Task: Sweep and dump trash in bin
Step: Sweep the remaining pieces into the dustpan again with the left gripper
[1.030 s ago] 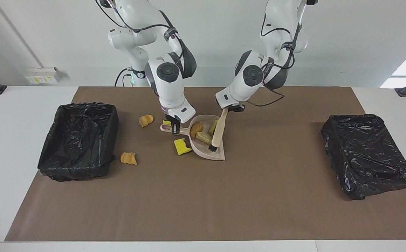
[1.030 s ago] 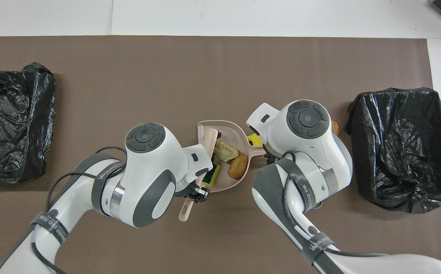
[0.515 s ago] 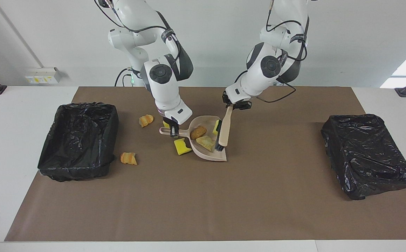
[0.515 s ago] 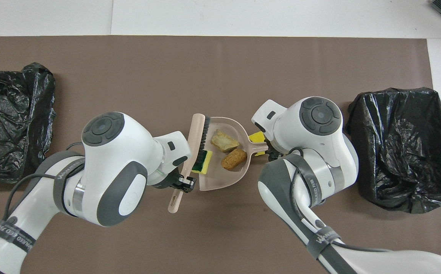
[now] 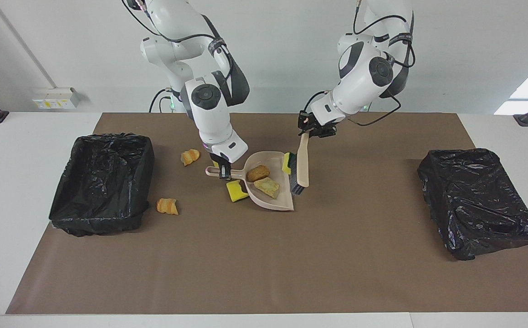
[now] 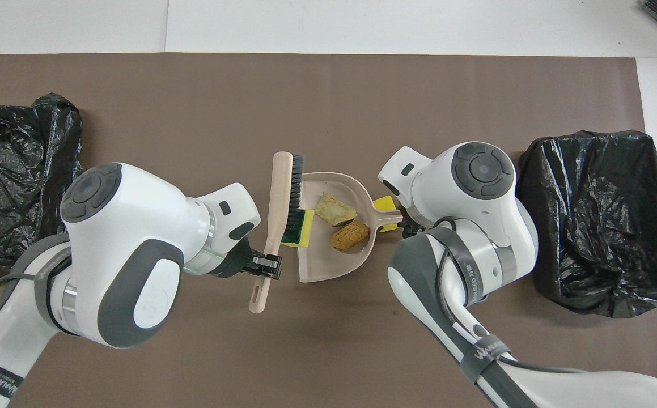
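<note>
Beige plastic dustpan [image 5: 269, 206] sat mid-mat, mouth toward three o'clock in the facing view. My right gripper [image 5: 224, 171] was clamped on its handle, and my left gripper [image 5: 311, 129] was closed around the brush [image 5: 303, 160], bristles at the pan's three o'clock edge. Two trash chunks [image 5: 258, 173] lay inside. A yellow sponge [image 5: 235, 190] touched the pan at eight o'clock, and two croissant pieces [image 5: 167, 206] sat farther out toward nine, near the black-lined bin [image 5: 102, 182]. To do this well, I judged I should keep the lip flat on the mat, carry the brush round those strays and draw short strokes into the mouth. A second earlier the brush had lain across the pan's inside; since then the left arm had risen and pulled it out to the edge.
</note>
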`<state>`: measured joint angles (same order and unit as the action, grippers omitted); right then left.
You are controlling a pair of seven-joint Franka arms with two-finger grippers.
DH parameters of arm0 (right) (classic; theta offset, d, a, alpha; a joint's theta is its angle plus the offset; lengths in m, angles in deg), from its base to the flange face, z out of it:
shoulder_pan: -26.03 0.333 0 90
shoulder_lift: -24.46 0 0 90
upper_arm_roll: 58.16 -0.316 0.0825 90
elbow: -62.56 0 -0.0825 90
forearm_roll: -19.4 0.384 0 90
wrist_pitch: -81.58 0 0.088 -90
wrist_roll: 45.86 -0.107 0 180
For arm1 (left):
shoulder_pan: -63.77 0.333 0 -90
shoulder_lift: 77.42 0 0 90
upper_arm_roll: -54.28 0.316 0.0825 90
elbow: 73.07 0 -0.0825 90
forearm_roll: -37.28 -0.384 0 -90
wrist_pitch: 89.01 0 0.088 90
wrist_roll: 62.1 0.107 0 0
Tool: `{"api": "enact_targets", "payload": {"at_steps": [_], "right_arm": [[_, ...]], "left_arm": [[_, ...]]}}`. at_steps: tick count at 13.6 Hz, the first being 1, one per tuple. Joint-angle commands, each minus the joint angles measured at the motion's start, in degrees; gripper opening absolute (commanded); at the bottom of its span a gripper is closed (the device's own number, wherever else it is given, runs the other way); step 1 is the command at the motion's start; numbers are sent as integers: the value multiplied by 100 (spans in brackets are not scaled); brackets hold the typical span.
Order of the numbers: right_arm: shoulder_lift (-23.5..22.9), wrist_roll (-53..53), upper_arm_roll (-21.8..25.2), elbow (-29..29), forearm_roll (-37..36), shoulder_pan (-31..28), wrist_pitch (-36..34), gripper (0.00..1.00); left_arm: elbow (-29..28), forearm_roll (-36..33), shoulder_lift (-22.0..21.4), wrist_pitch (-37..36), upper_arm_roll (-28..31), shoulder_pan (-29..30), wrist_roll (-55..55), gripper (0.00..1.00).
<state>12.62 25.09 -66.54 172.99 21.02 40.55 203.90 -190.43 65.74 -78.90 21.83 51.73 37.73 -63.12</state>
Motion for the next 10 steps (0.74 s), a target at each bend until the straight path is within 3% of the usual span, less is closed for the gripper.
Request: {"api": "enact_targets", "payload": {"at_steps": [1,10], "right_arm": [[120,489,-41,188,199,-221,3,0],[226,498,-41,461,199,-248,117,0]], "left_arm": [[-672,264,-54,779,27,-418,66,0],[-1193,1011,131,1871,27,-999,154,0]]}}
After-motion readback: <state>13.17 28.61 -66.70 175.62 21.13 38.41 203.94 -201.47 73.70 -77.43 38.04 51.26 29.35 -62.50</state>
